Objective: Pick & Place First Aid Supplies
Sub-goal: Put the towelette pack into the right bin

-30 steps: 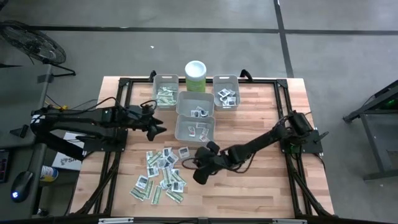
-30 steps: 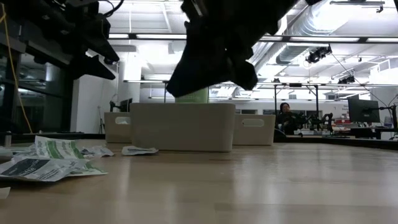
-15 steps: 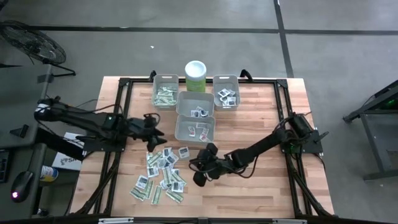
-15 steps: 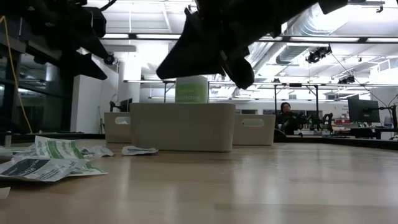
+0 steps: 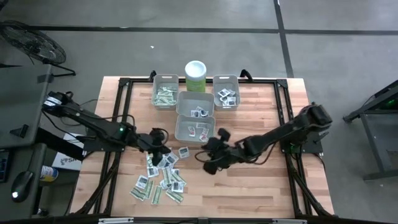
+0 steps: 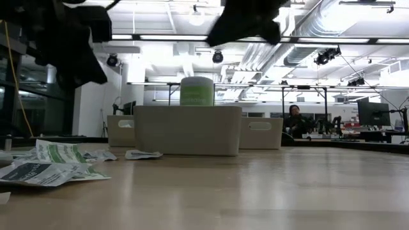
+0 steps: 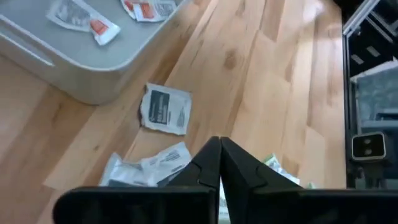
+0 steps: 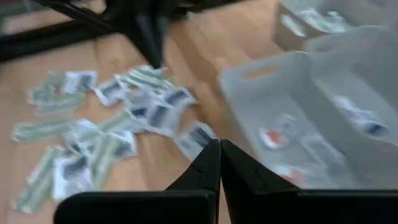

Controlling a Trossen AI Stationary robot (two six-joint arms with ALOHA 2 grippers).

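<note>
The first aid supplies (image 5: 160, 174) lie as a loose scatter of narrow green-white strips and small white squares with dark print on the front left part of the wooden table (image 5: 261, 186), with further packets already inside the grey bins (image 5: 195, 128) clustered toward the table's back. One white square packet (image 7: 165, 109) lies alone just beside the rounded corner of the nearest bin. The left gripper (image 5: 163, 149) hovers well above the back edge of the scatter, its fingers (image 7: 211, 167) pressed together tip to tip, with nothing visibly between them. The right gripper (image 5: 208, 157) hangs just in front of the nearest bin, to the right of the pile, its jaws likewise closed and empty. A pale green white-lidded canister (image 5: 196, 76) stands behind the bins
</note>
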